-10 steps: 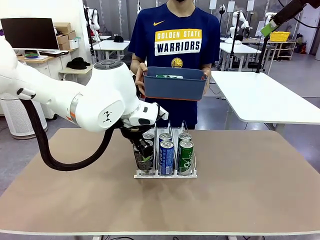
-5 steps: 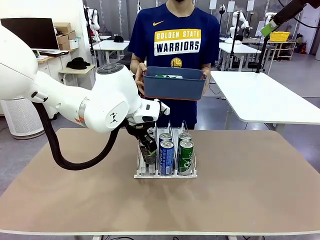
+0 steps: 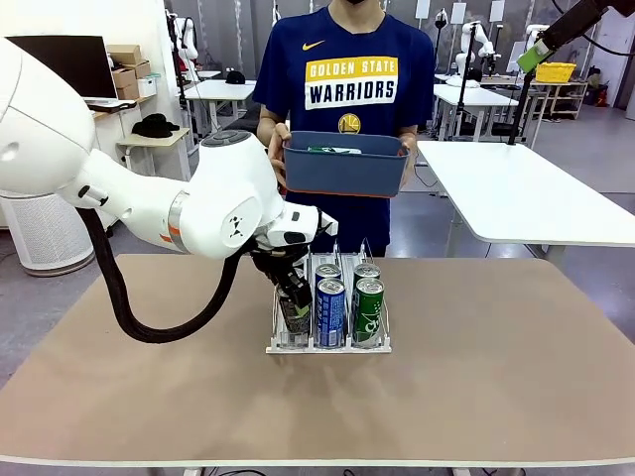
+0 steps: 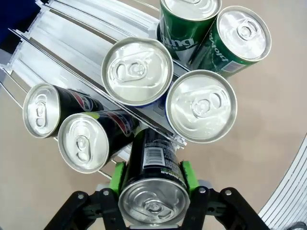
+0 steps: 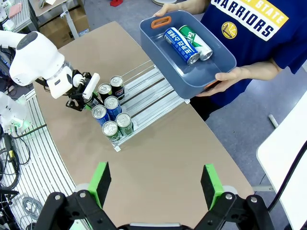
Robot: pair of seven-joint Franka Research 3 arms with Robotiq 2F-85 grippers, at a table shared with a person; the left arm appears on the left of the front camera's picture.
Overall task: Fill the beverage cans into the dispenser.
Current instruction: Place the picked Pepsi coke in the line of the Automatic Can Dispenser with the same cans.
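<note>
Loaded in rack (image 3: 327,347) so far: six cans (image 4: 136,71). Pinching seventh, black can (image 4: 152,165), in left gripper (image 4: 153,176) at left lane. Right gripper (image 5: 157,184) spread, empty. Waiting in tub (image 5: 154,45): two cans (image 5: 181,44).

Black, blue, green cans (image 3: 330,312) stand upright in the clear dispenser (image 3: 327,348), apparently two deep.

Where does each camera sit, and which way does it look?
Front: fixed at the robot's side, facing the person holding a tub across the table; left arm shows.
Left wrist: looks down the left gripper, clamping a black can at the rack.
Right wrist: high up, looking down past the open right gripper.
All share the rack.
</note>
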